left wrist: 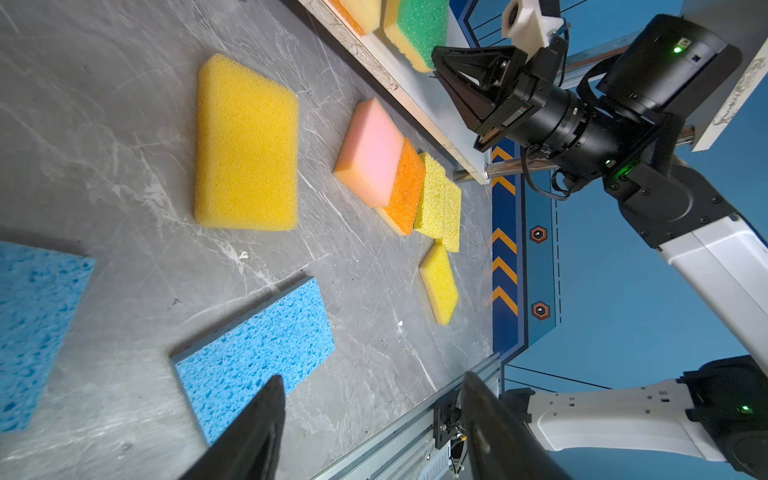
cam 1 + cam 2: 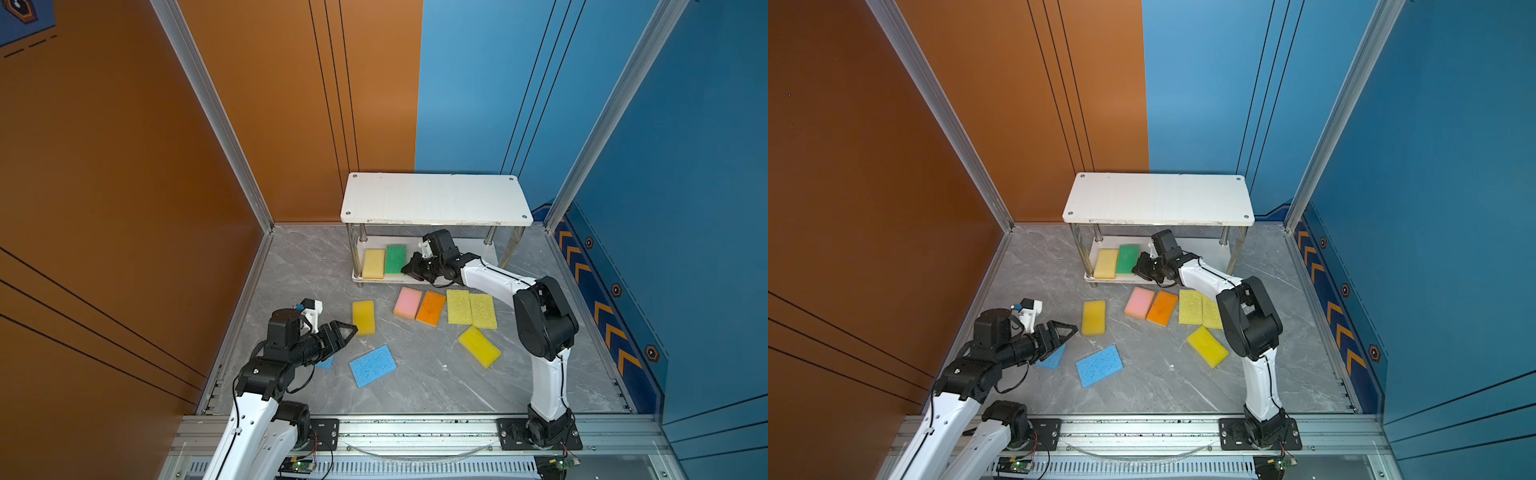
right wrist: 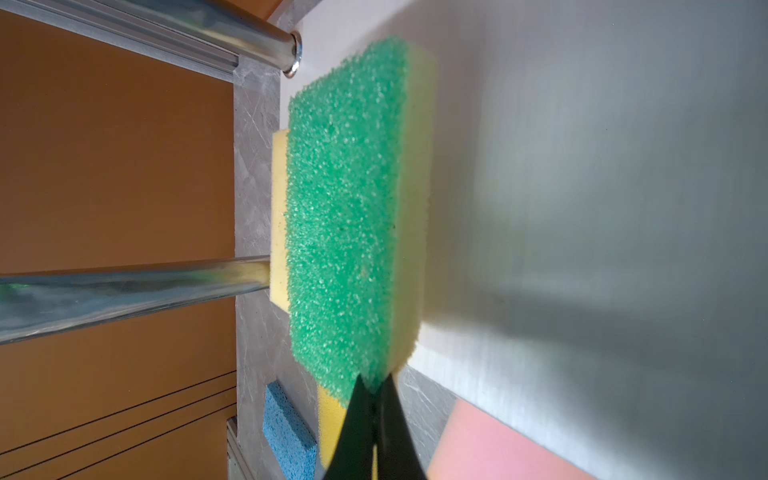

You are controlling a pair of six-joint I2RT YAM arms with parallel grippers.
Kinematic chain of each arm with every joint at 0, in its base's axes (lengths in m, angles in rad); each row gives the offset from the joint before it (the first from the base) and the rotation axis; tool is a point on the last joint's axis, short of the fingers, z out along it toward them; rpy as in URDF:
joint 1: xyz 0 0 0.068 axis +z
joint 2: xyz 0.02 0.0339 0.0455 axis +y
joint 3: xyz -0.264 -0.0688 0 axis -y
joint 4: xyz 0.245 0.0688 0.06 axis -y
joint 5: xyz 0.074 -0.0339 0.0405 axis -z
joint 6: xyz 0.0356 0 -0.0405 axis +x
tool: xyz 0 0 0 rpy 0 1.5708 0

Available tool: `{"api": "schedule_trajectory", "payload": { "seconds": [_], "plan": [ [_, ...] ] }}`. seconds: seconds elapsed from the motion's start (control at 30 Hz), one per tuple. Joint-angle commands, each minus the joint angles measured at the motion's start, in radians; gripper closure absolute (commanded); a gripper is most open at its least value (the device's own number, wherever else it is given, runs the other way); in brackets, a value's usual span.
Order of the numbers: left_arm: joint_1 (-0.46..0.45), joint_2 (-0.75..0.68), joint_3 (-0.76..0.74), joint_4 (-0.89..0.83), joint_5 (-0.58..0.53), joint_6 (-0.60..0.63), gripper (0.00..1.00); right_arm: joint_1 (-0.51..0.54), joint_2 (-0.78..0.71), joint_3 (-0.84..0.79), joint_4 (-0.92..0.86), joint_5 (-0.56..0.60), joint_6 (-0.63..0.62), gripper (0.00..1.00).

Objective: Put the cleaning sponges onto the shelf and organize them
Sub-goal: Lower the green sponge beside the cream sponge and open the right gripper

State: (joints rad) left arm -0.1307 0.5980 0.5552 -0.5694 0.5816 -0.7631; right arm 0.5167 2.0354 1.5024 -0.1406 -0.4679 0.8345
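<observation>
Right gripper (image 2: 406, 269), jaws closed, tips against the green sponge (image 2: 395, 258) on the lower board of the shelf (image 2: 436, 199), beside a yellow sponge (image 2: 373, 263); left gripper (image 2: 347, 331) hangs open over a blue sponge (image 2: 1052, 359)

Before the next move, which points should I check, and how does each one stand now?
1. Right gripper shut, tips at the near edge of the green sponge: ok.
2. Green sponge lying on the lower board beside a yellow sponge: ok.
3. Left gripper open and empty: ok.
4. All sponges shelved: not ok, eight lie on the table.
5. Blue sponge below the left gripper within reach: probably ok.
</observation>
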Motion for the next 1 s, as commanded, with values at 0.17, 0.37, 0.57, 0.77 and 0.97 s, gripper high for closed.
{"api": "schedule_trajectory", "payload": {
  "seconds": [0.17, 0.37, 0.57, 0.77, 0.97],
  "plan": [
    [0.011, 0.006, -0.014, -0.001, 0.021, 0.018, 0.32, -0.012, 0.023, 0.017, -0.04, -0.009, -0.03, 1.0],
    [0.015, 0.007, -0.014, 0.0, 0.022, 0.018, 0.32, -0.012, 0.032, 0.028, -0.041, -0.013, -0.029, 1.0],
    [0.017, 0.006, -0.015, 0.0, 0.021, 0.019, 0.32, -0.009, 0.032, 0.034, -0.042, -0.02, -0.029, 1.0],
    [0.021, 0.006, -0.015, 0.0, 0.023, 0.018, 0.32, -0.007, 0.061, 0.033, -0.042, -0.027, -0.029, 1.0],
    [0.022, 0.005, -0.017, 0.0, 0.023, 0.019, 0.32, -0.001, 0.072, 0.043, -0.043, -0.029, -0.028, 1.0]
  ]
}}
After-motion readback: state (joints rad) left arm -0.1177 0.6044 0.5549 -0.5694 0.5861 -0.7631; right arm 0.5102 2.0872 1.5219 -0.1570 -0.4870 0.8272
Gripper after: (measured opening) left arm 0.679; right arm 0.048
